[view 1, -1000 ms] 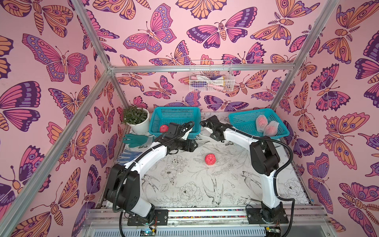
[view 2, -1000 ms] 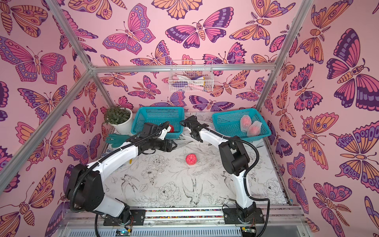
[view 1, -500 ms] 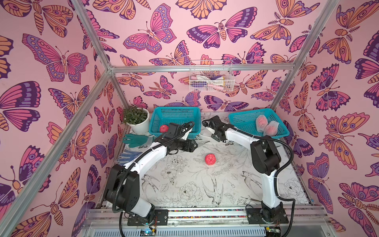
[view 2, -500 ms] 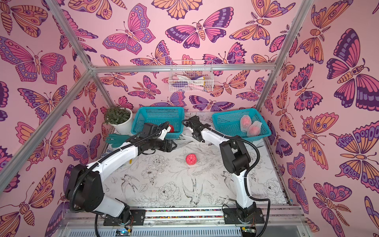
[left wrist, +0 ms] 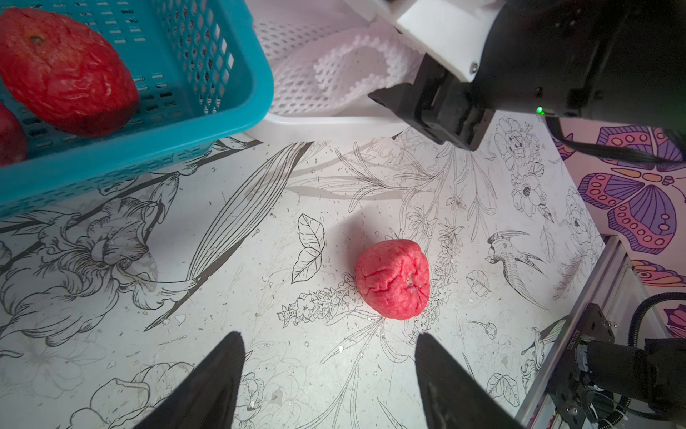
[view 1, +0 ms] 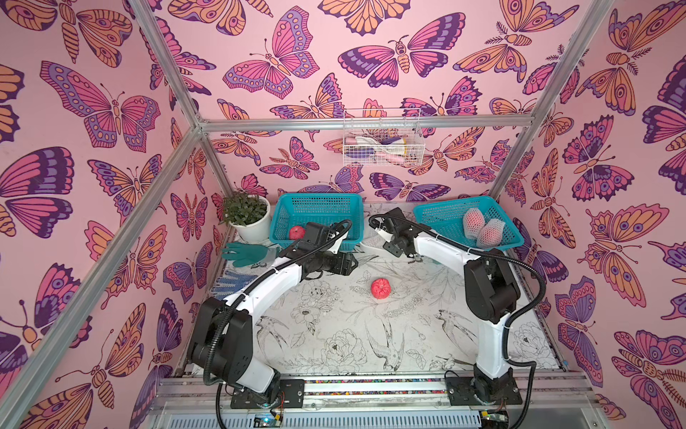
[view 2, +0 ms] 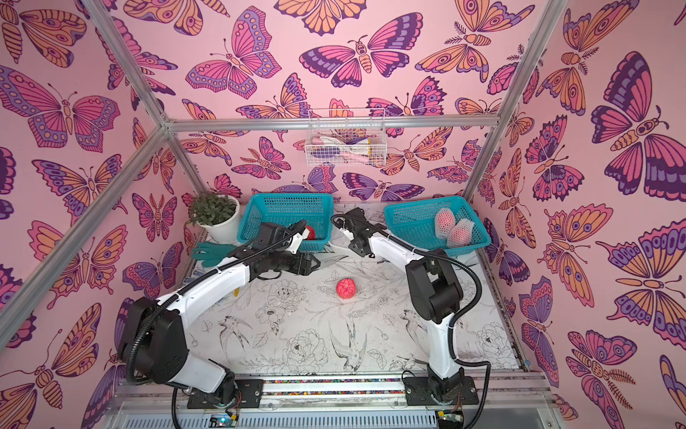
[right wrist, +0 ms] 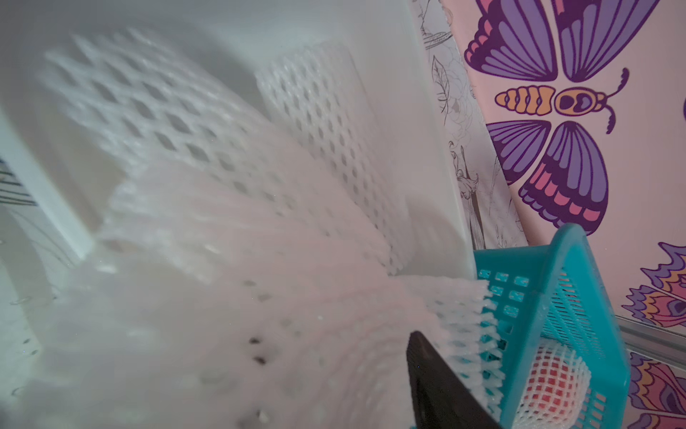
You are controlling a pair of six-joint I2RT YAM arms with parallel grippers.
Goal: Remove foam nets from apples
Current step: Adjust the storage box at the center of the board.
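Release: parting right gripper from its earlier clamp, dropping foam net into white tub. Holding left gripper wide, empty, above bare apple on table — leaving two netted apples waiting in teal basket.

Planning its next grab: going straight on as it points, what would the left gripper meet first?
Likely the bare, wrinkled red apple lying on the printed table, though depth is unclear.
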